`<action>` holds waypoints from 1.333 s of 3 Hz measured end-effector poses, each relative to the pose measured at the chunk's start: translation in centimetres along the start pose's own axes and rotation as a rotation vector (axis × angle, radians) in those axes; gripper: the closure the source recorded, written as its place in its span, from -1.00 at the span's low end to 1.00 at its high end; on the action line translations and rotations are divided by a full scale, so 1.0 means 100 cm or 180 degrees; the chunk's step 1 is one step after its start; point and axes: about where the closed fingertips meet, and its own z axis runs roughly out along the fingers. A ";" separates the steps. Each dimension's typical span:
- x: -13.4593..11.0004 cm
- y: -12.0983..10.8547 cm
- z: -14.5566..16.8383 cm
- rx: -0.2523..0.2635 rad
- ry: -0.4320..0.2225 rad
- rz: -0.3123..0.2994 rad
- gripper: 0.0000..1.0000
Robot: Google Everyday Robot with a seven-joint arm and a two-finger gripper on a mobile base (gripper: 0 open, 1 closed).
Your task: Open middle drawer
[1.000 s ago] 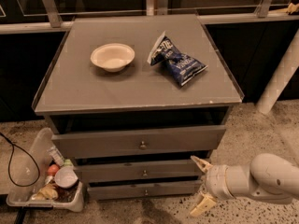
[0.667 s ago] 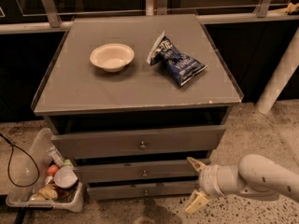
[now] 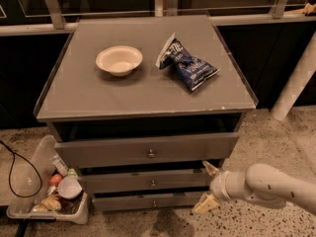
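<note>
below the flat grey cabinet surface, in a stack of three grey drawers, there's the middle drawer: a low flat grey front with one small round metal knob dead centre. it sits under the taller, wider top drawer, which seems to stand a little forward of it, and above the narrow bottom drawer. whether the middle one is fully shut, i cannot tell. three drawers, one knob each.

on the surface: one pale round bowl and one crumpled dark blue snack bag, lying apart.

the white-armed pincer hovers at the right end of the middle drawer's front, its two tan fingers spread apart, holding nothing, well right of the knob.

open speckled floor on the right; one clear plastic bin of clutter crowds the cabinet's left foot.
</note>
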 end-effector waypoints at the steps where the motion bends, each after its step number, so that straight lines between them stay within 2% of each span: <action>1: 0.009 -0.021 0.012 0.0118 -0.0088 0.0017 -1.00; 2: 0.011 -0.032 0.027 0.0059 -0.0315 -0.0047 -1.00; 3: 0.009 -0.032 0.038 -0.0101 -0.0541 -0.0187 -1.00; 4: 0.011 -0.028 0.046 -0.0229 -0.0635 -0.0308 -1.00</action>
